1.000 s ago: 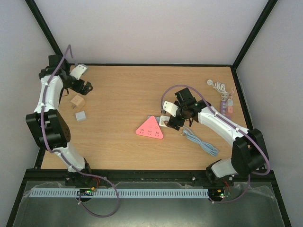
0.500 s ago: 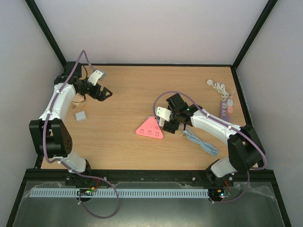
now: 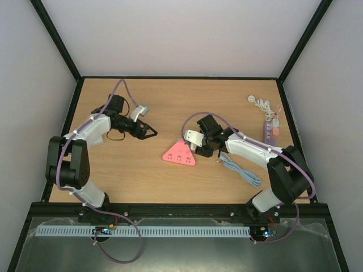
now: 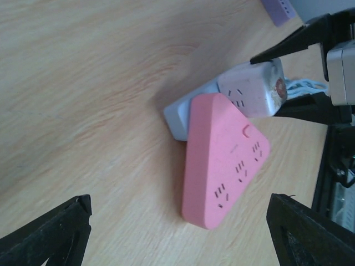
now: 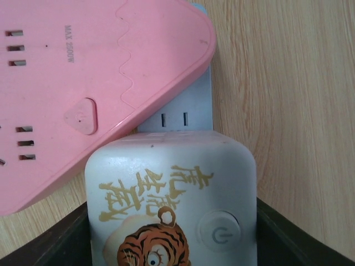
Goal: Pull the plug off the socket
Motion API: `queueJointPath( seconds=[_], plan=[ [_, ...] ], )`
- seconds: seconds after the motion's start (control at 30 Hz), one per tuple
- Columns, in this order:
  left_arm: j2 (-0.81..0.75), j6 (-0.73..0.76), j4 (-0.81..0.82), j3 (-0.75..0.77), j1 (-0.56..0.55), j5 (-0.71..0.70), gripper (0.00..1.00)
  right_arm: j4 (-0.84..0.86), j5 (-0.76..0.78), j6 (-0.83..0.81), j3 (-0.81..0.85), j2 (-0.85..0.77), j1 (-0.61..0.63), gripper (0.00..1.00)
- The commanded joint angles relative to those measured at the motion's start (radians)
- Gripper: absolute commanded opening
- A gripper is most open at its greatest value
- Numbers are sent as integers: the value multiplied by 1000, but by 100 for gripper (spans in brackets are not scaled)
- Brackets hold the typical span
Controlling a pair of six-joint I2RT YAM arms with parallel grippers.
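Observation:
A pink triangular socket [image 3: 179, 153] lies flat mid-table and also shows in the left wrist view [image 4: 224, 160] and the right wrist view [image 5: 83, 83]. A white plug with a tiger print [image 5: 172, 205] sits against its right corner, over a pale grey-blue piece [image 5: 186, 113]. My right gripper [image 3: 199, 145] is shut on the white plug [image 4: 252, 88], one black finger on each side. My left gripper [image 3: 153, 134] is open and empty, hovering left of the socket with its fingertips [image 4: 55, 233] spread wide and pointing at it.
A coiled blue-white cable [image 3: 241, 170] lies right of the socket. A purple strip [image 3: 270, 127] and a white cable bundle [image 3: 261, 103] sit by the right wall. Black frame posts bound the table's sides.
My left arm has swung from the far-left corner toward the middle, ending beside the socket. My right gripper has shifted slightly left onto the white plug.

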Motion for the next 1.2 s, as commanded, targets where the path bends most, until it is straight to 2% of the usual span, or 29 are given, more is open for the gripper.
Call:
queueJointPath(
  seconds=[0.0,0.4,0.6,0.83,1.17],
  plan=[
    [9,-67,118,-76,-9,116,88,27,-10,2,-7,15,9,60],
    [26,-21,154,-210,-68,189,87,24,-141,-5,-24,36,13,43],
    [41,-18,190,-253,-93,209,86,95,-142,-13,-63,-1,39,40],
    [91,23,159,-236,-105,228,84,143,-155,-38,-115,-40,47,36],
    [208,19,122,-169,-150,267,76,124,-198,-42,-124,-55,50,34]
  ],
)
